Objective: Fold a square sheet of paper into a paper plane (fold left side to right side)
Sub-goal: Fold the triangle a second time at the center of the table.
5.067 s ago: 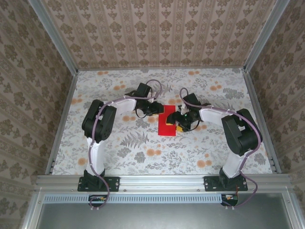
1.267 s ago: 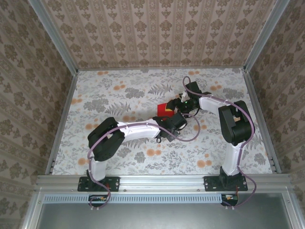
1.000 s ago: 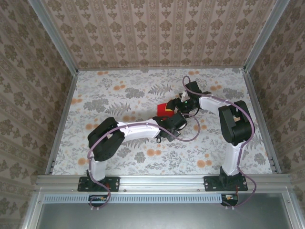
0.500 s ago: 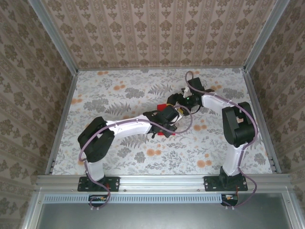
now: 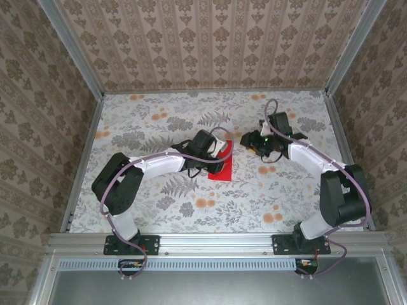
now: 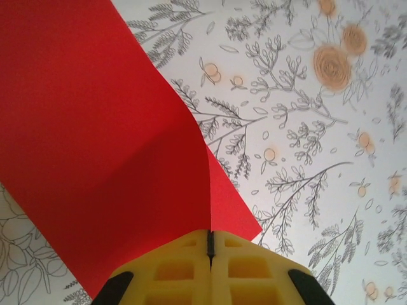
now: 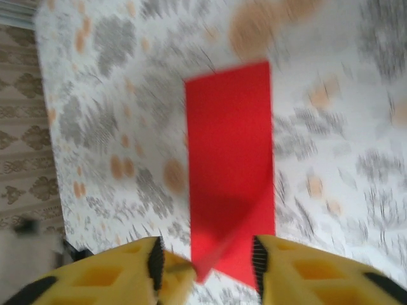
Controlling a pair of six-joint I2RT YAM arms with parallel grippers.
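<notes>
tabletop [image 5: 159, 203], red paper [image 6: 95, 127] in left gripper [image 6: 210, 240]

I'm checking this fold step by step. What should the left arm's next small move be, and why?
Probably carry the pinched edge across to the right and lay it down on the flat part. The left gripper is shut on the square sheet of paper, whose gripped flap curves up off the table, while the right gripper stands open and apart from it.

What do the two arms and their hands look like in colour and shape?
The left arm and right arm have white links, black joints and a trailing purple cable. The left hand and right hand have yellow fingers with square recesses.
</notes>
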